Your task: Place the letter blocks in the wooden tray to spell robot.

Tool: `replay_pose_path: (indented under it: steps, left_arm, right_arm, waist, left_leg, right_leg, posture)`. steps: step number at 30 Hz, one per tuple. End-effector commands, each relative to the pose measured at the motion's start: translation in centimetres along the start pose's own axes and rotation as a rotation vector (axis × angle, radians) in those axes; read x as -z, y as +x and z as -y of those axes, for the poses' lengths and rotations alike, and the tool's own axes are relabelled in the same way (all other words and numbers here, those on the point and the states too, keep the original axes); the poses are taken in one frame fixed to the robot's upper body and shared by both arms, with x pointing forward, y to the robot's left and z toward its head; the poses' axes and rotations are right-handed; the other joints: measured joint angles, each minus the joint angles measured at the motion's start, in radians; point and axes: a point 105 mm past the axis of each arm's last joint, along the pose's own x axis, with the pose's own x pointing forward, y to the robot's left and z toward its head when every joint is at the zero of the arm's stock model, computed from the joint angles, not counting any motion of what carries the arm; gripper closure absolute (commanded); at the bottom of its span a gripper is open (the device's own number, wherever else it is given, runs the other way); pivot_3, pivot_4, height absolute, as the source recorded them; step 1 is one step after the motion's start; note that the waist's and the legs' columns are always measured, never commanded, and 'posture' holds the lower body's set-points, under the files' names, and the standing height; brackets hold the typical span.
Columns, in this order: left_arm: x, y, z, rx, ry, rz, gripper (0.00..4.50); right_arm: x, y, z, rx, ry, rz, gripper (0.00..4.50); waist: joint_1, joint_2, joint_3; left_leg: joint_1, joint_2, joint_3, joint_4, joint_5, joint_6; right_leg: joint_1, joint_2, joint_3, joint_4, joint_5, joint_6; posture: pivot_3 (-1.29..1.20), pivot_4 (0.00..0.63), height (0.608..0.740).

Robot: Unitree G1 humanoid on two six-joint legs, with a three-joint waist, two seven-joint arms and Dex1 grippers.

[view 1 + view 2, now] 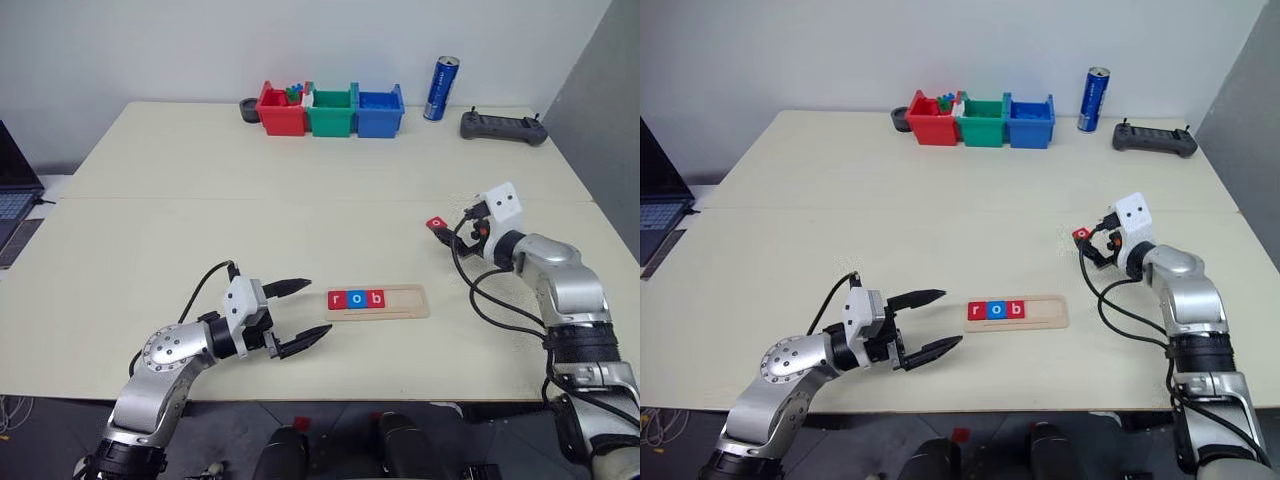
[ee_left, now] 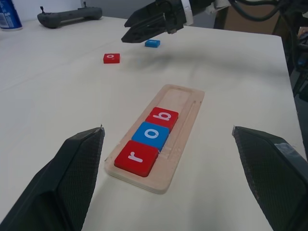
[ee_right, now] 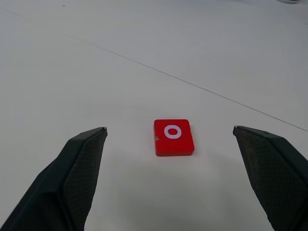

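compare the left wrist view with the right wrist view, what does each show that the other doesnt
Particular to the left wrist view: the long light-wood tray holding the red r tile, blue o tile and red b tile, a loose blue tile, a blue can and a black controller.
Particular to the right wrist view: the loose red square o tile close up, between the open fingers of the right gripper.
Shared: that red o tile, the pale table and the right gripper.

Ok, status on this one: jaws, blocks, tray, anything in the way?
Both jaws open, empty. Wooden tray holds r, o, b. Right gripper lined up on red o block; blue block loose nearby. Nothing in the way.
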Motion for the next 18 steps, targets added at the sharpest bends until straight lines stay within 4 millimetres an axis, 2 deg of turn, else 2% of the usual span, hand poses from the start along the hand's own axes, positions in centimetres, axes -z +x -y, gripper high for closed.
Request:
replay_pose_path:
  steps: [1,18]
  left_arm:
    - [-0.7,-0.1,-0.2,-0.001,0.026,0.017,0.00]
    - [-0.7,-0.4,0.1,-0.019,0.024,0.014,0.00]
  right_arm:
    - [-1.0,0.6,1.1,0.041,-0.020,0.038,0.04]
    - [0.5,3.4,0.7,0.009,0.074,-0.039,0.04]
  waist:
    - [0.000,0.000,0.000]
    - [-0.003,0.000,0.000]
  left_leg:
    - [0.000,0.000,0.000,0.000,0.000,0.000]
    - [0.000,0.000,0.000,0.000,0.000,0.000]
  right_leg:
    - [0.000,0.000,0.000,0.000,0.000,0.000]
    - [0.000,0.000,0.000,0.000,0.000,0.000]
  posture:
    - [0.00,0.150,0.740]
    - [0.00,0.150,0.740]
